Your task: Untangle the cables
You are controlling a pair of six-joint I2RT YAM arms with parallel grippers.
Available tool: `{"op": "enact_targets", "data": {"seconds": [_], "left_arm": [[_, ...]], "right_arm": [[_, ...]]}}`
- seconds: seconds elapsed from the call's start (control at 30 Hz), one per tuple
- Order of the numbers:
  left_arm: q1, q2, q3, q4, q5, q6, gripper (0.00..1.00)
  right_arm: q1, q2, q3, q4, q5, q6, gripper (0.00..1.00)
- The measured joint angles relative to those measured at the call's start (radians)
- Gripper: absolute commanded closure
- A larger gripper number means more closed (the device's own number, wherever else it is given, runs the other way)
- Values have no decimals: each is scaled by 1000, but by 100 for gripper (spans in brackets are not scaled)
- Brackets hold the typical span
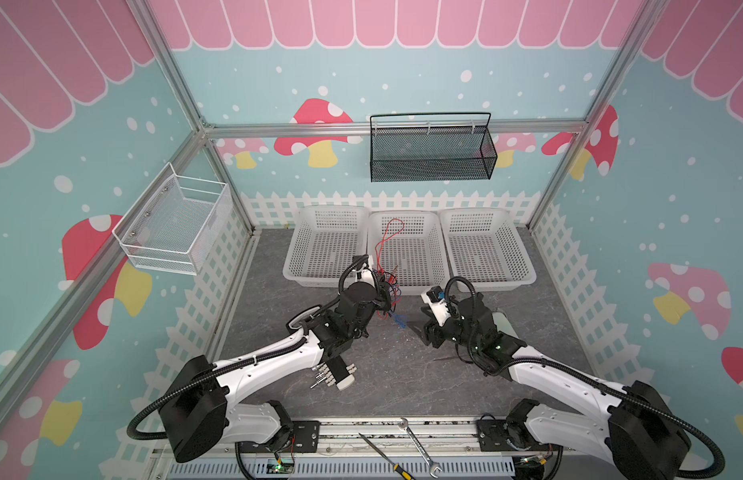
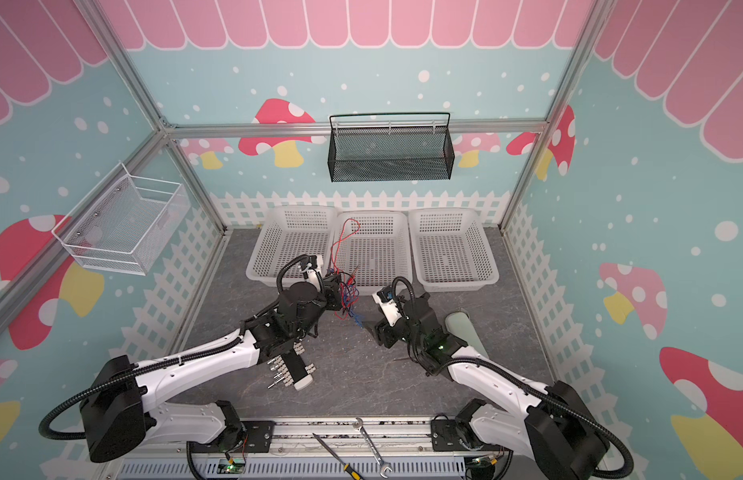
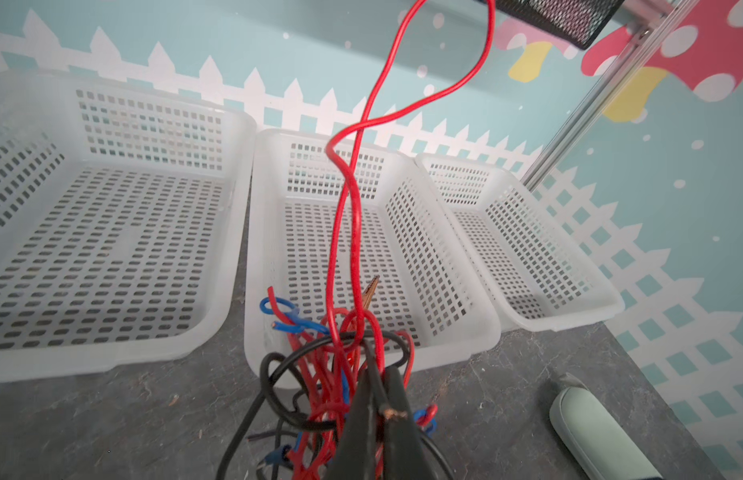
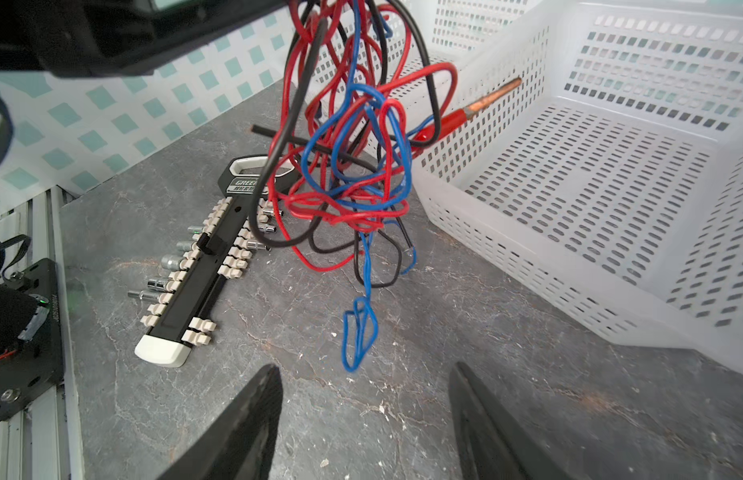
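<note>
Above the counter [image 1: 403,365] by the middle basket [image 1: 419,289], the left end effector [image 3: 374,374] is clamping the cables [image 4: 353,166], hanging fully knotted; the right end effector [image 4: 363,368] is gaping empty; untangling seems hardly begun.

cables [image 1: 391,289] before middle basket [image 1: 419,288], socket rail [image 1: 336,370] nearer and left

A dark grey, marble-veined tabletop [image 1: 403,374] fills the lower middle of both top views. At frame centre, along its far edge, three white perforated plastic baskets stand side by side: left basket [image 1: 334,218], middle basket [image 1: 419,226], right basket [image 1: 471,222]. Lower, left of centre, lies a black socket rail with white clips and metal sockets [image 1: 338,370]; a pale green rounded case [image 2: 467,332] lies right of centre.
</note>
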Motion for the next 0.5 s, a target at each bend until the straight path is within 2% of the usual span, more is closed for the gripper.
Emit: {"op": "enact_targets", "data": {"seconds": [0.27, 0.5], "left_arm": [[-11, 7, 1, -45, -29, -35, 100], [-11, -19, 1, -55, -32, -39, 100]], "right_arm": [[7, 134, -17, 103, 28, 57, 34], [8, 226, -17, 189, -19, 78, 35]]}}
